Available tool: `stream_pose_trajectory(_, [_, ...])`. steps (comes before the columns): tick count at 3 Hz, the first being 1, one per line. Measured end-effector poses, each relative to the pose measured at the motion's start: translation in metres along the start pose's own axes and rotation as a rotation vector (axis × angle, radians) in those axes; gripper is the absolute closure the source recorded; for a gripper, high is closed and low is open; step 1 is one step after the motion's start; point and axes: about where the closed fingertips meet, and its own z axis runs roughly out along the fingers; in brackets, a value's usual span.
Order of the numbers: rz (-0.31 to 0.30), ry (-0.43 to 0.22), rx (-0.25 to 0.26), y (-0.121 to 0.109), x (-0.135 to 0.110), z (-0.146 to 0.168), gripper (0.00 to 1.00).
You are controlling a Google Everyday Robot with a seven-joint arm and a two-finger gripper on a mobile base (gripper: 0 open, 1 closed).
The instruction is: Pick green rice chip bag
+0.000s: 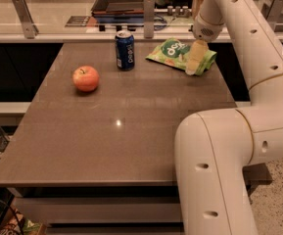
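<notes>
Gripper [195,65] is at the far right back of the surface [131,131], down over the right end of the green rice chip bag [173,50]. The cream-yellow tip overlaps the bag's edge. From this angle I can't tell whether it's spread or closed on the pouch.

The bag is a flat, crinkly foil-type pouch. It's light green with a darker green patch carrying white lettering, and it lies on the surface near the back edge, tilted slightly. It sits right of the blue can [125,50] and clearly apart from it, and it's wider than the can.

The can is a blue metal cylinder with a silver top rim, standing upright, lettering running vertically. I can't see whether the top is opened.

The apple [86,78] is round, smooth-skinned and red-orange, stem dimple up. It sits left of the can and nearer the camera, well apart from the bag.

The surface is a brown glossy slab with a faint grain and one small glare spot near the middle.

The arm [219,180] is a glossy white plastic shell of rounded segments with small recessed holes. It fills the right foreground and reaches up and back over the bag.

Behind the surface is a pale counter with a dark shallow tray [124,1], contents unreadable, and upright metal posts [149,16].
</notes>
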Motion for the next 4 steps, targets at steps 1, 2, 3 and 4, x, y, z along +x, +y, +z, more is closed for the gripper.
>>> stream_pose_trajectory(1, [0.001,0.004,-0.005,0.001,0.001,0.001,0.0])
stream_pose_trajectory(2, [0.003,-0.007,0.011,-0.007,-0.007,0.017,0.0])
stream_pose_trajectory(3, [0.003,-0.016,0.025,-0.011,-0.01,0.022,0.0])
stream_pose_trajectory(4, [0.006,-0.02,0.025,-0.013,-0.01,0.028,0.15])
